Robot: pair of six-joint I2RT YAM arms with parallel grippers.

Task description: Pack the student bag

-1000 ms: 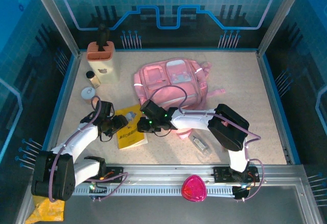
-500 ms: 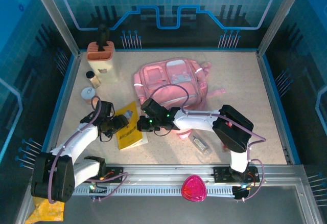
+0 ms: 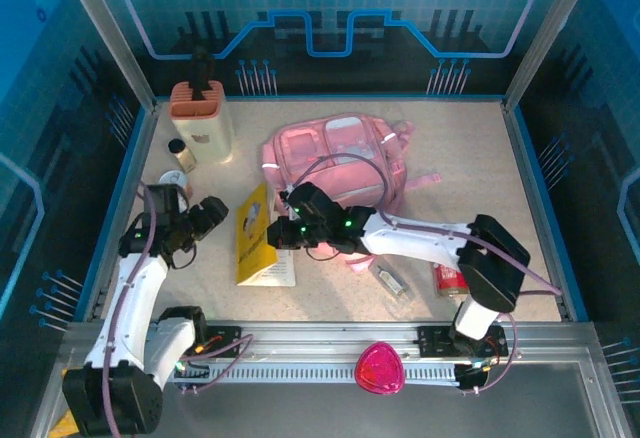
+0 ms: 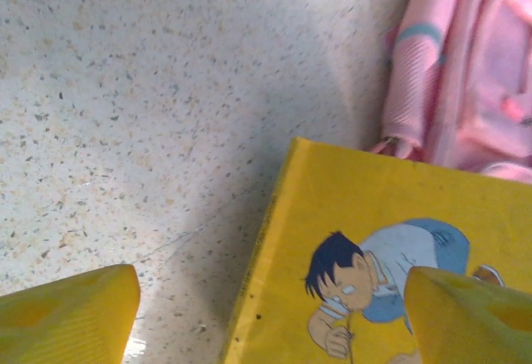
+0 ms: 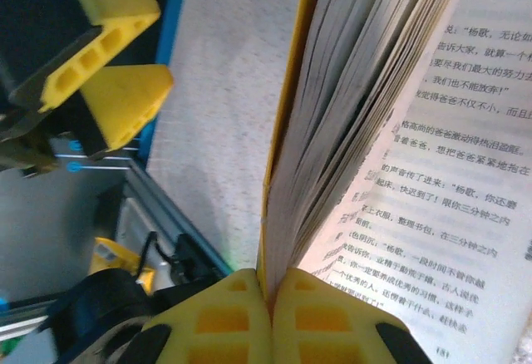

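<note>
A large soft pink backpack [image 3: 335, 163] with glossy translucent front pockets and pale zips lies flat in the far middle of the speckled beige table [image 3: 480, 148]. Its front side faces up. Its long axis goes about left to right across the table, and the pink straps come out at its right end.

Just in front of it, the right gripper [image 3: 275, 241] is clenched on the edge of a yellow paperback book [image 3: 262, 243] with a cartoon boy on its cover. The left gripper [image 3: 210, 213] is released beside the book, fingers wide apart and holding nothing.
</note>
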